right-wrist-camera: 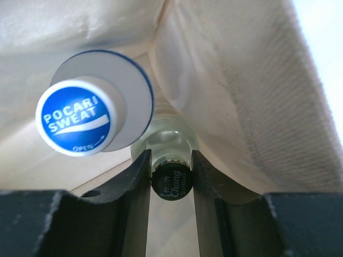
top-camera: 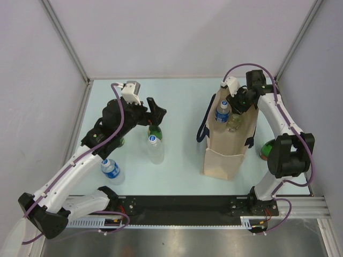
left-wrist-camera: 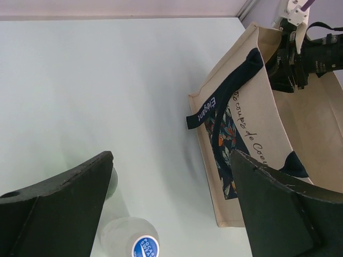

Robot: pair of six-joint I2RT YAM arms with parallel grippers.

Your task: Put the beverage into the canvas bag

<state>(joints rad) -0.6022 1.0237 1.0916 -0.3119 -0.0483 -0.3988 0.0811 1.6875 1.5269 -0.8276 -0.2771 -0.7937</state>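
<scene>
The right tool (right-wrist-camera: pixel 170 158) reaches down into the mouth of the tall beige canvas bag (top-camera: pixel 228 147), which stands upright on the right side of the pale desk (top-camera: pixel 182 96). Its two dark fingers (right-wrist-camera: pixel 134 187) are clamped narrowly on the neck of a clear glass bottle (right-wrist-camera: pixel 171 182) with a black crown cap. The bottle sits inside the bag, against the cloth wall. A blue-capped Pocari Sweat bottle (right-wrist-camera: pixel 75 118) stands just beside it in the same bag.

Across the desk, well apart from the bag, the left tool (top-camera: pixel 153 113) hangs with its jaws spread wide and nothing between them. It is above a green-topped bottle (top-camera: pixel 154 130), with a clear blue-capped bottle (top-camera: pixel 155 150) just in front. Another blue-capped bottle (top-camera: pixel 111 170) stands nearer the left arm. The bag's navy strap (left-wrist-camera: pixel 236 91) droops over its printed side.
</scene>
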